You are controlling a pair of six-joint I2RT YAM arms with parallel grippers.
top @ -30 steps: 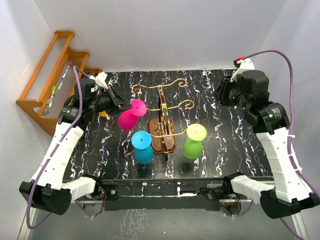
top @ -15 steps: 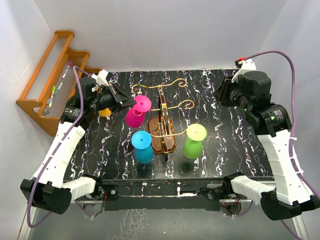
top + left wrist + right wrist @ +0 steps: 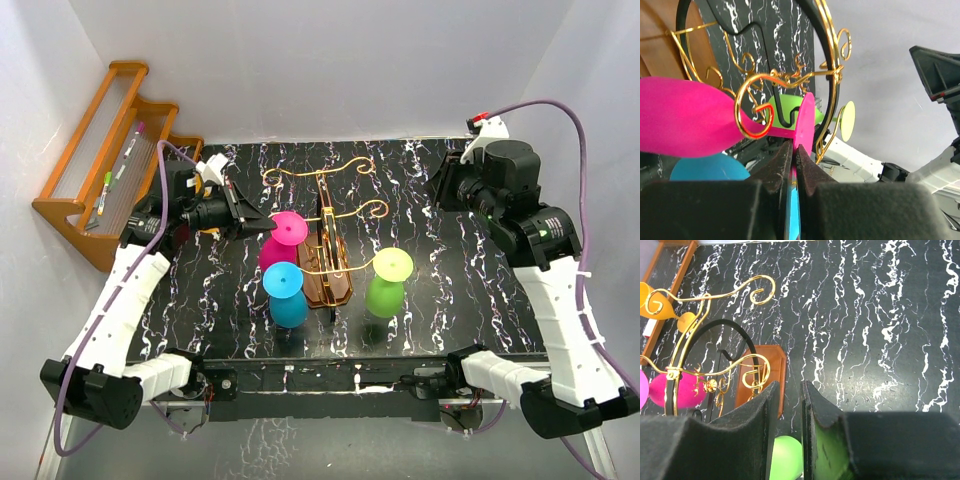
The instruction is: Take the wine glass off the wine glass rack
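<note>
The wine glass rack has a brown wooden base and gold wire arms. It stands mid-table. A pink wine glass is at its left side. In the left wrist view its stem passes behind a curled gold arm end, with the bowl to the left. My left gripper is shut on the edge of the pink foot disc. A blue glass and a green glass hang at the rack's front. My right gripper is narrowly open and empty, raised at the right.
A stepped orange-brown wooden shelf with pens stands at the back left. An orange glass shows by a far rack arm. The rack's base and the green glass lie below my right fingers.
My left gripper has moved right and slightly down with the pink glass, bringing it closer in against the rack. The right arm has barely moved.
</note>
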